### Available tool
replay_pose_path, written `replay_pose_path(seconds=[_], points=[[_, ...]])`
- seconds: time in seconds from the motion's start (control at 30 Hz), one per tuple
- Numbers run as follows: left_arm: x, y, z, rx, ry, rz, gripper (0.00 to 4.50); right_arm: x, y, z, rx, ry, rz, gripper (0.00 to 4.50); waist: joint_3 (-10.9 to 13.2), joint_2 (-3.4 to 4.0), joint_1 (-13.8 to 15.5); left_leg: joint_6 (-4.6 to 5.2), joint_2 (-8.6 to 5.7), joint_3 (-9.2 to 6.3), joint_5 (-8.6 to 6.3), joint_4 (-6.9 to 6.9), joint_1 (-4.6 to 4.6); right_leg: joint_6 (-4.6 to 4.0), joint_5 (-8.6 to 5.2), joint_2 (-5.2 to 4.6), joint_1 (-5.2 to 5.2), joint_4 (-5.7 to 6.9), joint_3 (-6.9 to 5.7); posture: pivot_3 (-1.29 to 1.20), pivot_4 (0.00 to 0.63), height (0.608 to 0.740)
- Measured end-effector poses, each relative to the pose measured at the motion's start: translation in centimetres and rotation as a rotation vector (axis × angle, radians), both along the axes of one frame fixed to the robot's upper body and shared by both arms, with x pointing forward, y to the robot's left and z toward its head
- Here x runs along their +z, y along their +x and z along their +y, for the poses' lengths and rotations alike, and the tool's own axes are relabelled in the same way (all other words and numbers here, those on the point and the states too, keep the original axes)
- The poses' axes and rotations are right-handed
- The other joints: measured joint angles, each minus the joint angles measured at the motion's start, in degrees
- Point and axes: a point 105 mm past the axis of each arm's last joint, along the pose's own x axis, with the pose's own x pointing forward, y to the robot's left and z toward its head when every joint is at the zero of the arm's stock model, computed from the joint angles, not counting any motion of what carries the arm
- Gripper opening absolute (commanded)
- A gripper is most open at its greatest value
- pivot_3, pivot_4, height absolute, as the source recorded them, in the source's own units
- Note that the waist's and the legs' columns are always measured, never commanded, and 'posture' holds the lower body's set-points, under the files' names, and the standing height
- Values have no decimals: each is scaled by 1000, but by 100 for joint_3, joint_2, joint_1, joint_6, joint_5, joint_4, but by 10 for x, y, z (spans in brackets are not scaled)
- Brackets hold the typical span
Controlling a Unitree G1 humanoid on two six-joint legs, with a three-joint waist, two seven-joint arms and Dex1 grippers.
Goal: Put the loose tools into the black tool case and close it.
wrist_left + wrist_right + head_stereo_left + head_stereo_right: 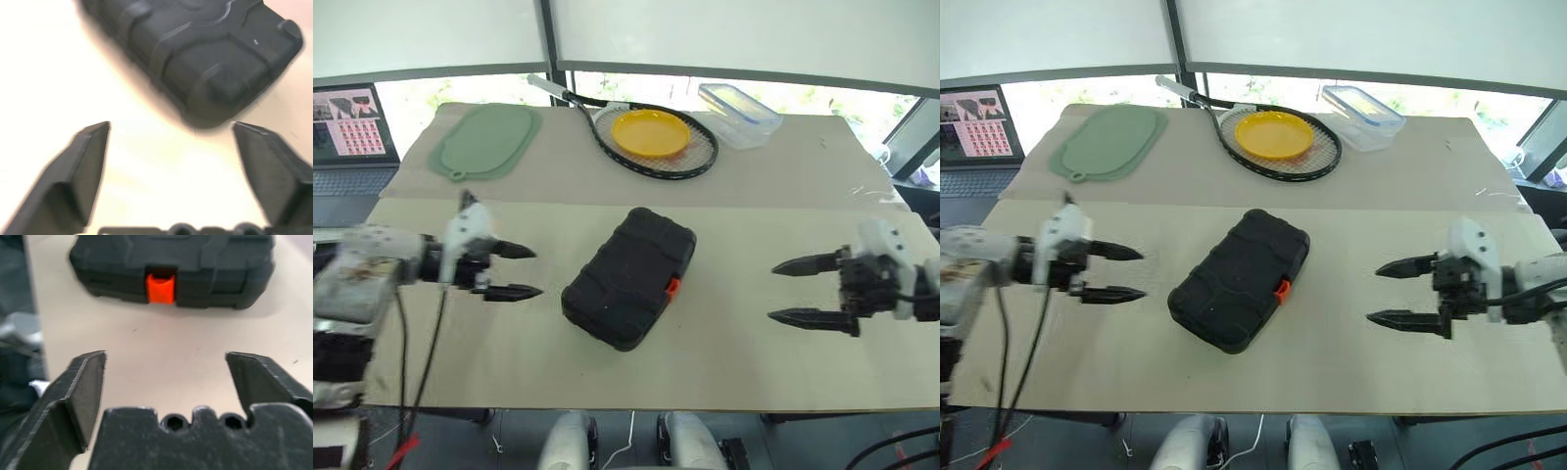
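Black moulded plastic, grid-ribbed and shut: the black tool case (628, 277) lies flat near the middle of the bench (724, 338), a little toward its near edge, with its long axis running diagonally from the near-left toward the far-right. Its small orange latch (673, 286) sits on the long side that faces the right edge of the bench, and in the right wrist view that latch looks pressed home against the seam. No loose tools lie on the bench, so the job reads as essentially finished.

The left end effector (516, 271) hangs over the bench on the case's left, its two black fingers spread wide and holding nothing, tips aimed at the case's near-left end. The right end effector (798, 291) hangs well apart on the case's right, fingers equally wide and empty, pointing back across the bench at the latch side. The left one is the nearer of the two; both are clear of the case.

Should the latch need a check, my judgement is that the right arm has the straight line to it.

Along the far edge sit a green mat (486, 140), a racket (641, 137) carrying a yellow plate (650, 132), and a clear lidded box (739, 114).
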Motion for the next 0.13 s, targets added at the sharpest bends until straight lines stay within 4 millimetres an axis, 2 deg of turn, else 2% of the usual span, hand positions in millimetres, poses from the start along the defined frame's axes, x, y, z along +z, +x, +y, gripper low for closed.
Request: replay_pose_path(seconds=[0.07,0.13], points=[[10,-7,12,46,-25,1,4482,4,0,-4,9,24,17,4500,2,3,19,0,-3,6,-1,0,-1,3,2,-5,-1,-3,2,0,150,738],[9,-18,21,81,-46,23,4482,6,1,-4,12,54,30,4500,5,9,16,-2,-2,17,-2,-2,-1,3,2,-8,-6,-3,4,0,150,738]])
